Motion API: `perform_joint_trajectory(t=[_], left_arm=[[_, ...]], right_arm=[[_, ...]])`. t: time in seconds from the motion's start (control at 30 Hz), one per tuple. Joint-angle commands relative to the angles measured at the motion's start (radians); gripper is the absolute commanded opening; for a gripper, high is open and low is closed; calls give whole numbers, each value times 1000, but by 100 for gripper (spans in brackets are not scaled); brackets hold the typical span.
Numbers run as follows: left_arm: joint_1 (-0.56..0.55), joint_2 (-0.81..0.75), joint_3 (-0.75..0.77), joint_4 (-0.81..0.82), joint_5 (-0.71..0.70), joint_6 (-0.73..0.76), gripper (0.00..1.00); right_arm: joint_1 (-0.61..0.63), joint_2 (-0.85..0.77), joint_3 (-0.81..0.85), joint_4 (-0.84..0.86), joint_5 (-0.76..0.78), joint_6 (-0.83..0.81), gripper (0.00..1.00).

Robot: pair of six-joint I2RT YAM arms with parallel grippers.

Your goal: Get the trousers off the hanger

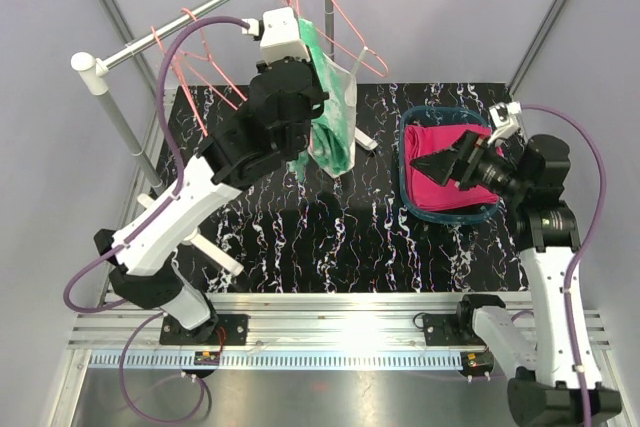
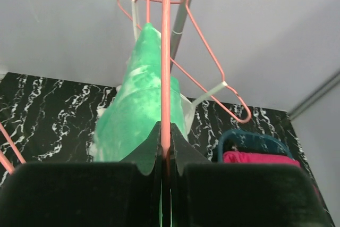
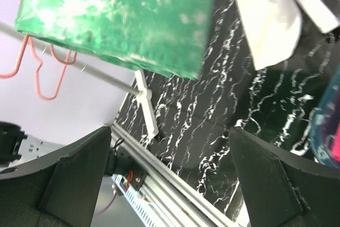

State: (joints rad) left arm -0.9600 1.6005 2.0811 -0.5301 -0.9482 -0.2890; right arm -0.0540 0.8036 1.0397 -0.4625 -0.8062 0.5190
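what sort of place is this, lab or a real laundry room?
Looks like a robot lab test cell, not a home: two arms bolted to a metal frame, a small clothes rail and hanger over a marble-print table, and plain white walls.

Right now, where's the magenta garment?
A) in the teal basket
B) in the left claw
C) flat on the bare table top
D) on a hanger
A: the magenta trousers lie bunched inside the rim of the teal basket, while the hanger carries the green pair.
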Motion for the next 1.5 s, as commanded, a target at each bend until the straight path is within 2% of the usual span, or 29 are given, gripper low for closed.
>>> perform_joint_trajectory(t=[0.0, 0.07, 0.1, 0.23, 0.37, 0.47, 0.63, 0.67, 0.73, 0.9, 1.0, 1.17, 1.3, 1.37, 1.47], left_arm=[[-32, -112, -3, 159, -3, -51, 0], [-46, -134, -23, 142, 17, -68, 0], [-61, -139, -29, 134, 22, -88, 0], [-75, -146, -38, 87, 86, -159, 0], [-83, -143, -36, 42, 104, -222, 0], [-95, -158, -53, 15, 108, -258, 0], [-103, -212, -108, 2, 129, -295, 0], [-105, -220, -118, 2, 135, -309, 0], [-103, -244, -148, -2, 153, -326, 0], [-106, -281, -197, -1, 198, -383, 0], [-105, -301, -223, 5, 204, -395, 0], [-106, -313, -216, -13, 226, -388, 0], [-105, -330, -225, -15, 229, -384, 0], [-106, -336, -230, -13, 224, -375, 0], [-106, -343, -228, -13, 218, -371, 0]], right_arm=[[116, 51, 95, 113, -51, 29, 99], [189, 78, 150, 119, -22, 15, 100], [266, 104, 173, 79, 40, -44, 99], [448, 137, 266, 8, 234, -207, 100], [581, 48, 166, 188, 384, -292, 99], [658, 43, 137, 199, 496, -352, 100], [807, 49, 65, 317, 662, -421, 100], [886, 60, 60, 330, 700, -441, 99], [966, 74, 49, 369, 861, -510, 99], [1155, 147, 36, 508, 1090, -640, 96], [1207, 204, 37, 565, 1182, -698, 92], [1218, 273, 40, 594, 1268, -775, 87], [1218, 292, 42, 581, 1233, -798, 82], [1218, 284, 40, 552, 1155, -801, 82], [1218, 279, 33, 535, 1118, -809, 83]])
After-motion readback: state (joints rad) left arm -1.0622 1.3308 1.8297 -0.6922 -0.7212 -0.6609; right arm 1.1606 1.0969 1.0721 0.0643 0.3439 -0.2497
